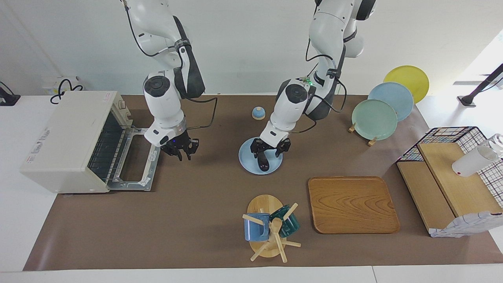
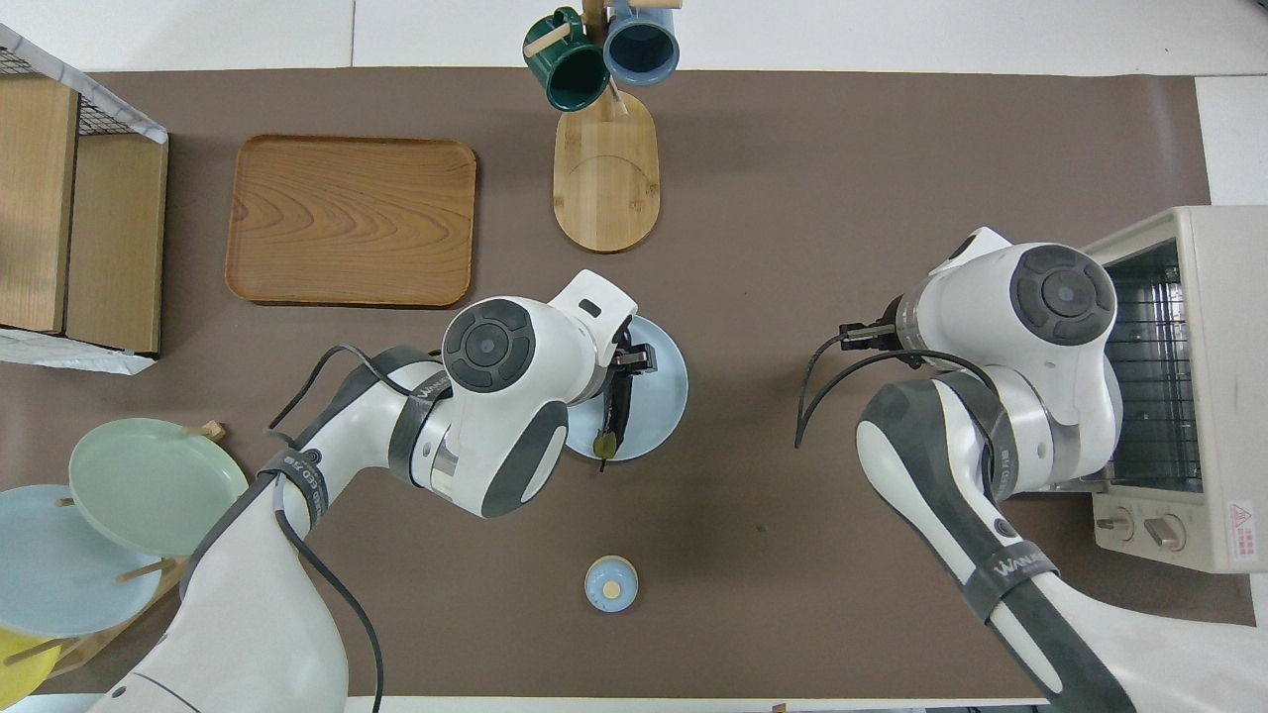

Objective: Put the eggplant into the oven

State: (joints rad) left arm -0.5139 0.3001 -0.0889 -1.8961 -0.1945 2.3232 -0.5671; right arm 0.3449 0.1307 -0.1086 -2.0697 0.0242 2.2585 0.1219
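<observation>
Brown mat (image 1: 196, 220) over a white table, plain white wall.

Facing view: the oven (image 1: 67, 137) sits at my right arm's end of the table, with its door (image 1: 135, 165) dropped flat and the rack bare. My right gripper (image 1: 180, 151) hangs just beside the door's edge, part-open and empty. My left gripper (image 1: 271, 151) is low over the blue plate (image 1: 245, 159) mid-table. Its jaws look spread to either side of the eggplant (image 1: 262, 162), which seems to lie on the plate, though I can't be sure it's fully free.

Overhead view: the eggplant lies lengthwise on the plate with its green stem tip toward me. My left wrist covers its other end, and my right gripper pokes out from its wrist.

Risks:
- The skin is glossy and the body slim, so a pinch near one end would likely let it swing or slip out.
- A low or skewed close could drag the plate.
- The oven is well apart from the plate, so my arms could clash at a handover or on a reach across.
- If the eggplant goes in crosswise, it will catch the oven frame or the door.
</observation>
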